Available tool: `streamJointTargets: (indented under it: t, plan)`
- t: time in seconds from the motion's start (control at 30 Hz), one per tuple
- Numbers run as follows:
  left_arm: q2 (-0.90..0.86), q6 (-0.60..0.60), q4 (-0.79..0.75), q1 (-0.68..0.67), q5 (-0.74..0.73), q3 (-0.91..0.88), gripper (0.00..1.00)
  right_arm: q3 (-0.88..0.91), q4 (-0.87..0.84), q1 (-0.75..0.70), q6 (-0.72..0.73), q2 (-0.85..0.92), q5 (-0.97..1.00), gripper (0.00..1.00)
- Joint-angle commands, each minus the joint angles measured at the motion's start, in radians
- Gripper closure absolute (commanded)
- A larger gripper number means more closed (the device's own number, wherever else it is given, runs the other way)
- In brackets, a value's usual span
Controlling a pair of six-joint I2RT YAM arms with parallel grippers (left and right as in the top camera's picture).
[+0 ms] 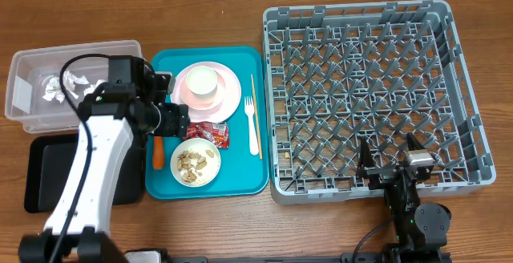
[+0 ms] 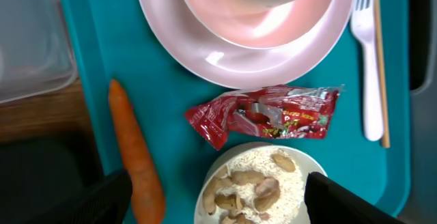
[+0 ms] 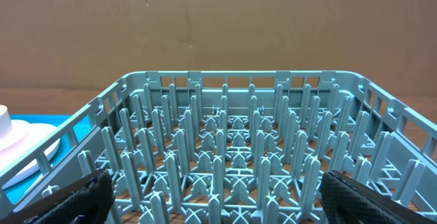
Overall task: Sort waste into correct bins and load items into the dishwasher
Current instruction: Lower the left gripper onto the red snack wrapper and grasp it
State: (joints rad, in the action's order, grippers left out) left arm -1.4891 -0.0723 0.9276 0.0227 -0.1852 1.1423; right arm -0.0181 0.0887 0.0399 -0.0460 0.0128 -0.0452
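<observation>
My left gripper (image 1: pixel 179 120) is open and empty, hovering over the teal tray. In the left wrist view its fingers (image 2: pixel 218 207) straddle a white bowl of rice and beige scraps (image 2: pixel 263 186). A red wrapper (image 2: pixel 270 115) lies just beyond it and an orange carrot (image 2: pixel 136 162) to its left. A pink plate (image 1: pixel 232 91) holds a white bowl (image 1: pixel 203 82). A white fork (image 1: pixel 253 127) and a chopstick (image 1: pixel 252 95) lie at the tray's right. The clear tub (image 1: pixel 28 107) holds white napkins (image 1: pixel 68 82). The black tray (image 1: pixel 40 175) lies below it. My right gripper (image 3: pixel 222 200) is open over the grey rack (image 1: pixel 377 95).
The teal tray (image 1: pixel 240 179) sits between the bins on the left and the rack on the right. The rack's near wall (image 1: pixel 337 191) stands by the right arm's base. Brown wooden table surrounds everything.
</observation>
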Motion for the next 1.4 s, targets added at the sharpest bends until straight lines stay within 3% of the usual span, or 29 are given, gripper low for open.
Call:
streamJointTargets:
  t: [0.0, 0.6, 1.13, 1.37]
  plan:
    - [-0.043, -0.029, 0.0, -0.007, 0.008, 0.006, 0.19, 0.01, -0.008, -0.002, -0.003, -0.008, -0.002, 0.0]
    - [-0.155, -0.085, -0.072, -0.053, 0.018, 0.006, 0.41, 0.01, -0.008, -0.002, -0.003, -0.008, -0.002, 0.0]
    - [-0.269, -0.085, -0.108, -0.053, 0.049, 0.005, 0.41, 0.01, -0.008, -0.002, -0.003, -0.008, -0.002, 0.0]
    - [-0.307, -0.084, -0.137, -0.054, 0.055, 0.005, 0.46, 0.01, -0.008, -0.002, -0.003, -0.008, -0.002, 0.0]
